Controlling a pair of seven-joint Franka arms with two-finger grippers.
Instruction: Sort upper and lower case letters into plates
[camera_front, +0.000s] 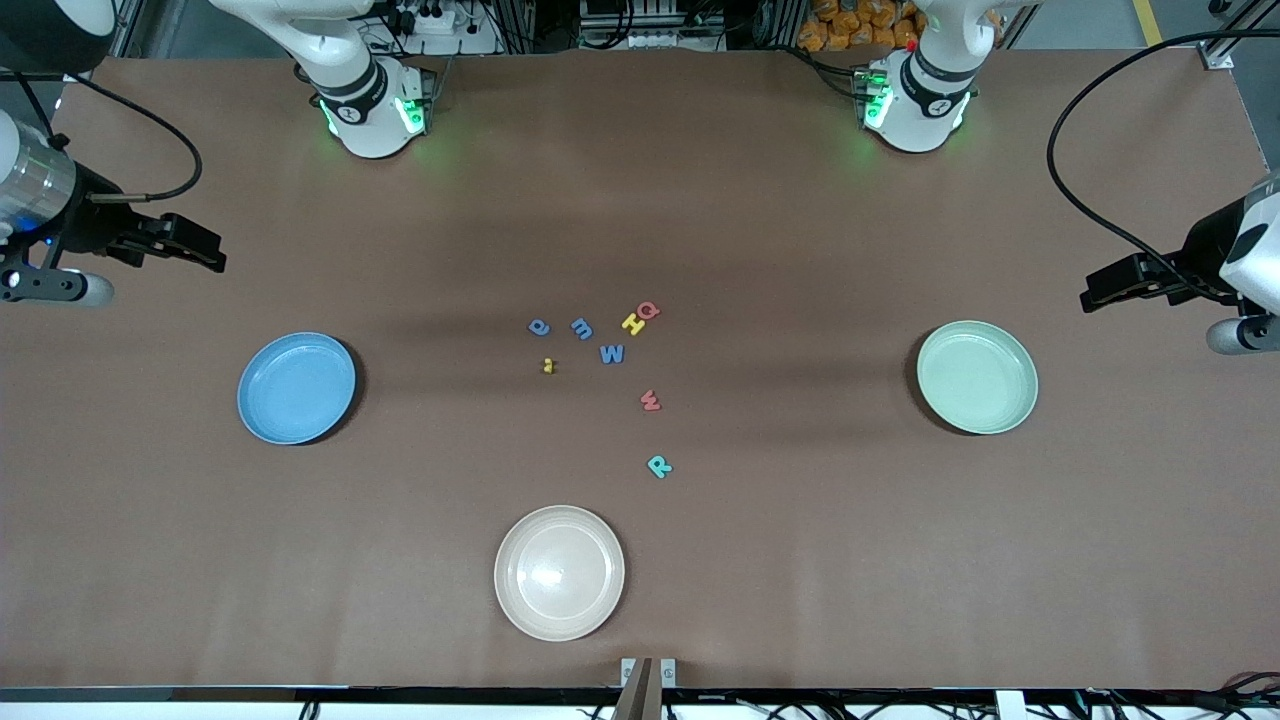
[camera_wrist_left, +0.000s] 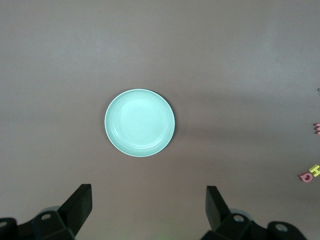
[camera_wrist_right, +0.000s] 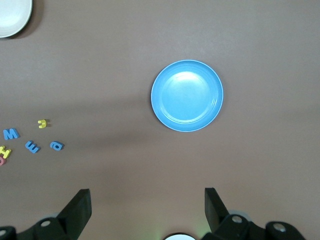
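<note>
Several small foam letters lie scattered mid-table: blue "a" (camera_front: 539, 327), blue "m" (camera_front: 581, 328), yellow "H" (camera_front: 633, 323) touching red "Q" (camera_front: 648, 311), blue "W" (camera_front: 612, 354), a tiny yellow letter (camera_front: 548, 366), red "w" (camera_front: 651, 401) and teal "R" (camera_front: 659, 466). The blue plate (camera_front: 296, 388) (camera_wrist_right: 187, 95) sits empty toward the right arm's end. The mint green plate (camera_front: 977, 377) (camera_wrist_left: 140, 122) sits empty toward the left arm's end. My right gripper (camera_front: 205, 250) (camera_wrist_right: 147, 196) hangs open over bare table beside the blue plate. My left gripper (camera_front: 1095, 295) (camera_wrist_left: 148, 192) hangs open beside the green plate. Both hold nothing.
A cream-white plate (camera_front: 559, 572) stands empty near the table's front edge, nearer to the camera than the letters. Black cables loop from both arms at the table's ends. Brown tabletop lies bare between the letters and each coloured plate.
</note>
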